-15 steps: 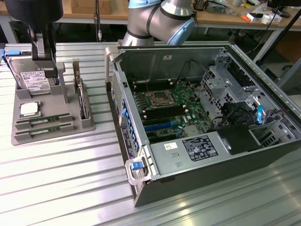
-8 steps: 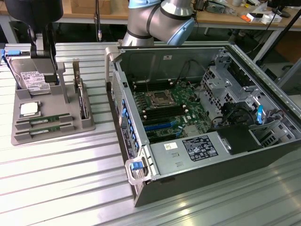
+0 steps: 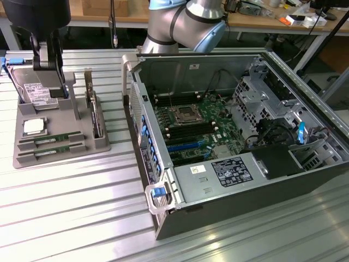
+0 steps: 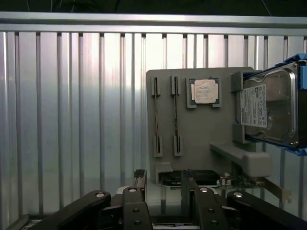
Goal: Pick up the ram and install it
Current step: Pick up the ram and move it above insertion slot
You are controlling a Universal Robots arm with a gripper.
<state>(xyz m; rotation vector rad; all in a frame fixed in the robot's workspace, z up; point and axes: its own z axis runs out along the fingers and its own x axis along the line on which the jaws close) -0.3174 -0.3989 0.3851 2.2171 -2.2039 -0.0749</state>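
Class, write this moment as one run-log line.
gripper: open, empty | position: over tray | ram sticks: both in tray | install: not done

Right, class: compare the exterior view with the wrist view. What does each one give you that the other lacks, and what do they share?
The exterior view adds the open computer case, its motherboard and the robot arm. The wrist view adds a close look at the gripper, its fingers apart and holding nothing. Both share the grey tray with two ram sticks lying in its slots, the CPU and the hard drive.
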